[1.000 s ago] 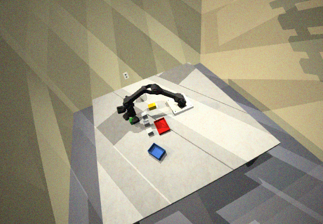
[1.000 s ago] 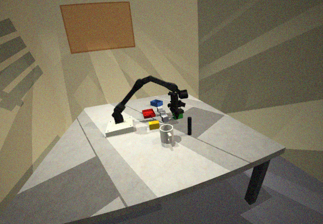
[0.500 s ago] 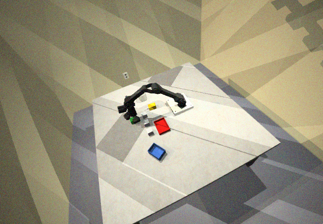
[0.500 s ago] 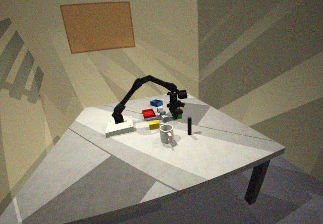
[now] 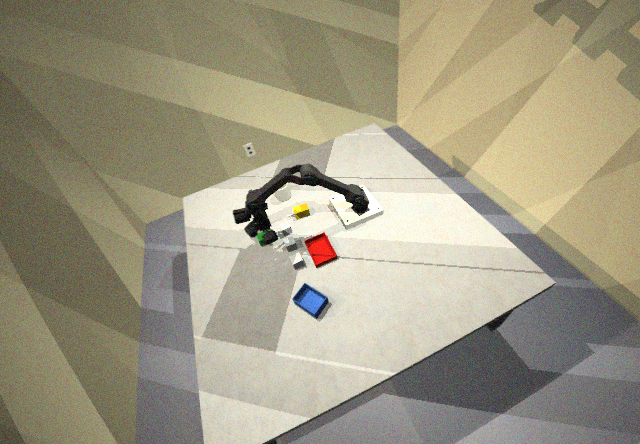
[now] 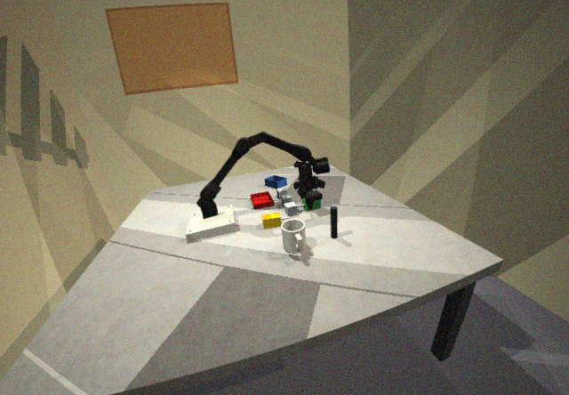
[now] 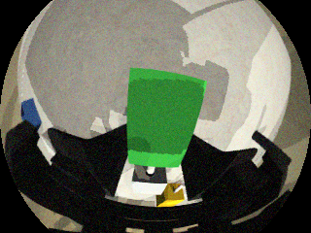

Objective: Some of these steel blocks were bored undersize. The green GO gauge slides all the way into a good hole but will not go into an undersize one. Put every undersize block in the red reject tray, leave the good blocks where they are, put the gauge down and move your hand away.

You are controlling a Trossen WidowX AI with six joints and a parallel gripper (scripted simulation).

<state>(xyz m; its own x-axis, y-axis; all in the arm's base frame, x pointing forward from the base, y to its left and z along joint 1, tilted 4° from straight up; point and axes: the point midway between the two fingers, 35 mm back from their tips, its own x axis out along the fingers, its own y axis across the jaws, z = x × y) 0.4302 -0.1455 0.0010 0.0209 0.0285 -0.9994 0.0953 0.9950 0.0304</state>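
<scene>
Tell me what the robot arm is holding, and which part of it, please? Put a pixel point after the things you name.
The green gauge (image 5: 261,238) (image 6: 314,205) (image 7: 164,114), held by its green block; exactly where the fingers touch is hidden.

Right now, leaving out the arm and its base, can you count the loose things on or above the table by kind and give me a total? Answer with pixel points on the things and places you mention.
Steel blocks (image 5: 291,245) (image 6: 290,208) (image 7: 142,175): 3
Trays, one red (image 5: 320,249) (image 6: 261,200) and one blue (image 5: 310,300) (image 6: 276,181) (image 7: 30,113): 2
Green gauge (image 5: 260,237) (image 6: 313,204) (image 7: 165,116), held in the jaws: 1
Yellow block (image 5: 301,210) (image 6: 271,220) (image 7: 171,195): 1
Mug (image 5: 282,193) (image 6: 289,241): 1
Black cylinder (image 6: 333,222): 1
Total: 9
</scene>
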